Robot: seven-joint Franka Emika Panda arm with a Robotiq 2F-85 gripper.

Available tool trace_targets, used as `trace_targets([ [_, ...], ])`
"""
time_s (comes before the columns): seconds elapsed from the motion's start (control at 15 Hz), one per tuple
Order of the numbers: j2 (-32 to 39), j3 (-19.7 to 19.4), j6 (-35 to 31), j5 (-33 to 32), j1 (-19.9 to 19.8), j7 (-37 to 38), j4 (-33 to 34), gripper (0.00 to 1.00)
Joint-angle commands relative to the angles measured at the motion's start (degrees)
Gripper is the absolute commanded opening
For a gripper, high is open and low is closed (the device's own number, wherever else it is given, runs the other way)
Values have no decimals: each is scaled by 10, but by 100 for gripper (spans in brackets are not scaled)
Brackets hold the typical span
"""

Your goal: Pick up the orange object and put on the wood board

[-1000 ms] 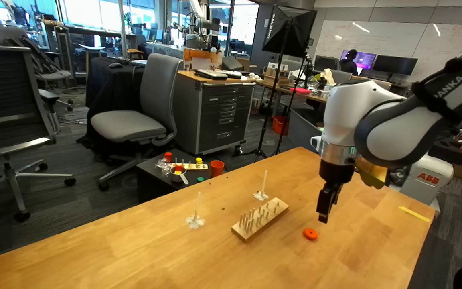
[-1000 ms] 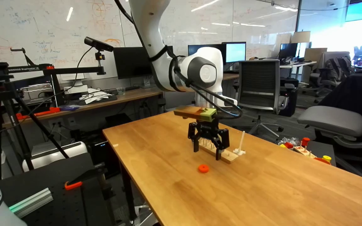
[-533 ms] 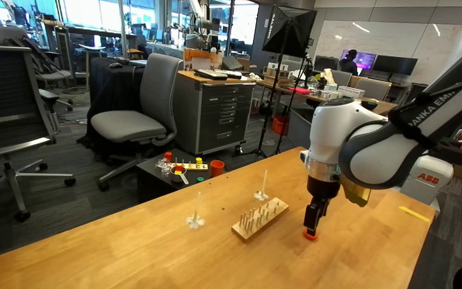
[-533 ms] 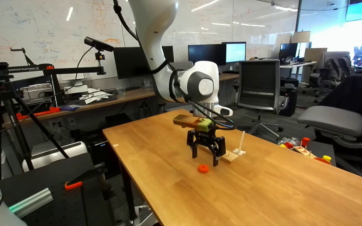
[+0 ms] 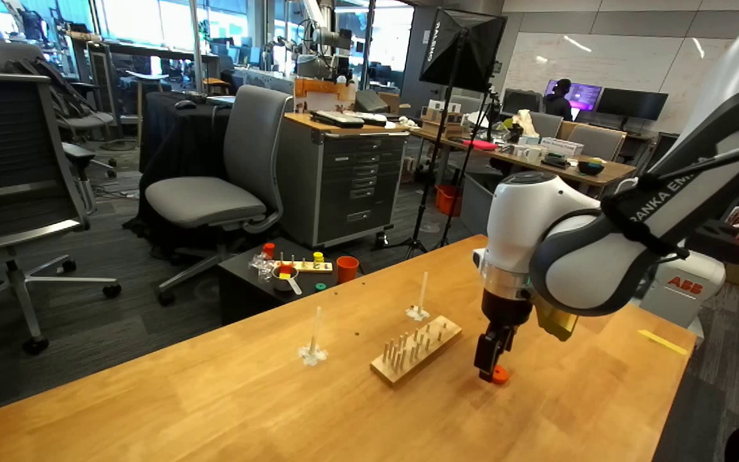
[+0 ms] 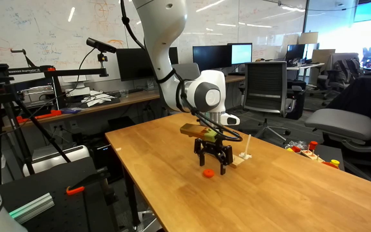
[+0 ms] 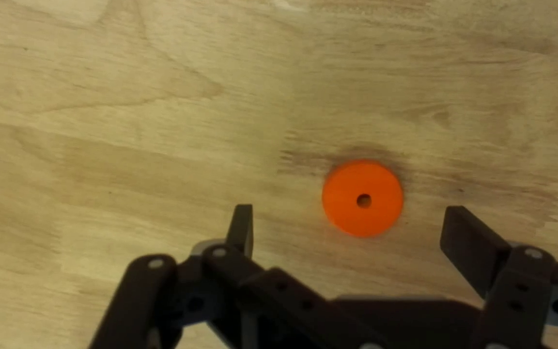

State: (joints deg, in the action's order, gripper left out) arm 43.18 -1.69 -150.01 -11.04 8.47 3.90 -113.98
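One orange disc point(image 7: 364, 218), one pegged wood board point(image 5: 422, 351) and two upright sticks point(image 5: 423, 293) are carried by the worktop point(image 5: 267, 398). The disc is laid flat, hole upward. In an exterior view the board's long axis is aimed from eight to two o'clock; between three and four o'clock from it, the disc point(image 5: 501, 375) is partly covered by the two fingers point(image 5: 486, 359). In the wrist view these are spread and released, the disc being shown whole between them.

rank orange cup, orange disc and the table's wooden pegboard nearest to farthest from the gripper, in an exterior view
In an exterior view:
1. Orange disc: just right of the fingertips
2. Wooden pegboard: left, on the wooden table
3. Orange cup: farther left, on the black stand
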Motion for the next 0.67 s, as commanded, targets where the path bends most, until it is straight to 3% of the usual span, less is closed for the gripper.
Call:
trace_targets([
  [0.0,13,0,-8,13,2,11,15,100],
  [0.33,17,10,-8,38,-6,14,12,100],
  [0.4,18,12,-9,43,-6,13,12,93],
  [0.47,19,12,-10,46,-6,12,12,75],
  [0.6,20,14,-13,53,-8,11,12,58],
])
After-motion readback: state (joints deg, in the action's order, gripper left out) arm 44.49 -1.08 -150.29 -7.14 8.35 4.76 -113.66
